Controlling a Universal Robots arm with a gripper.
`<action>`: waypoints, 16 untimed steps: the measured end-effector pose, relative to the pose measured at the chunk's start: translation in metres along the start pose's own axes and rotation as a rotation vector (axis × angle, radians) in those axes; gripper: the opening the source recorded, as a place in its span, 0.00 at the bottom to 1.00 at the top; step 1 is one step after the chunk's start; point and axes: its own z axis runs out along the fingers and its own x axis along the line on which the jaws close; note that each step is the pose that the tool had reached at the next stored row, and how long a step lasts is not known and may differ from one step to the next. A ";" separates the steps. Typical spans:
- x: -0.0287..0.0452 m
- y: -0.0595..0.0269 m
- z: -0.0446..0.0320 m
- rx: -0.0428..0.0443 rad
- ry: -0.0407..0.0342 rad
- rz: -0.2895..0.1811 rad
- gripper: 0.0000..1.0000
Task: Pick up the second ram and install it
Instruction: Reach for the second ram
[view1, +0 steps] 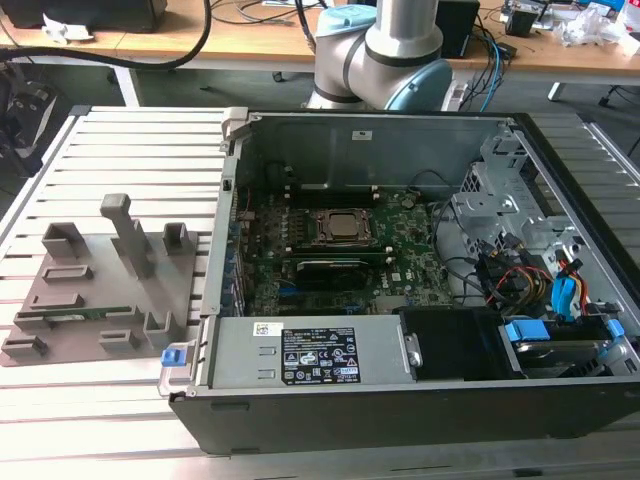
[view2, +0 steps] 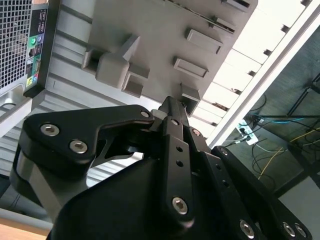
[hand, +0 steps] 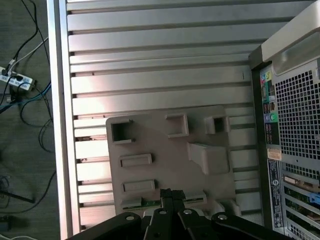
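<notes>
While gripper (hand: 172, 193) hangs above ram stick (hand: 145, 203) on grey plate (hand: 150, 135) (fingers narrow, nothing held), off-centre descent risks knocking stick askew.

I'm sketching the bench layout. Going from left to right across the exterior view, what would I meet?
grey fixture plate, with the second ram lying on it → blue latch at the case corner → CPU socket → metal drive cage
</notes>
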 end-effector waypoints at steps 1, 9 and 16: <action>0.0006 -0.0001 0.0006 0.0001 0.0001 0.000 0.10; 0.0016 -0.0100 0.0063 0.0000 0.0001 0.000 0.10; 0.0016 -0.0107 0.0064 0.0001 0.0001 0.000 0.10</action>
